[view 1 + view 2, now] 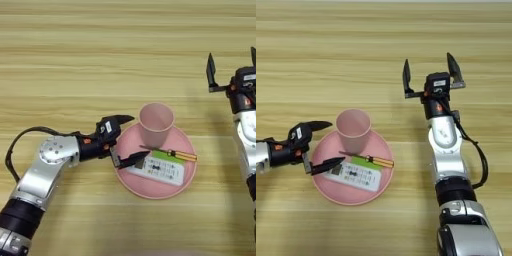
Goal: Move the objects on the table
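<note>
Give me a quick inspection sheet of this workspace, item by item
Surface: wooden table.
Job's things: pink cup upright on pink plate; screwdriver and green block on the plate too.
Clutter: white remote on the plate.
Grippers: left gripper open at the plate's left rim; right gripper open, apart from the plate.
Cables: black cable on the left arm, another on the right.
Surroundings: nothing seen.

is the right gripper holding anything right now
No, the right gripper is up over bare table with its fingers spread and nothing between them, well away from the pink plate.
</note>
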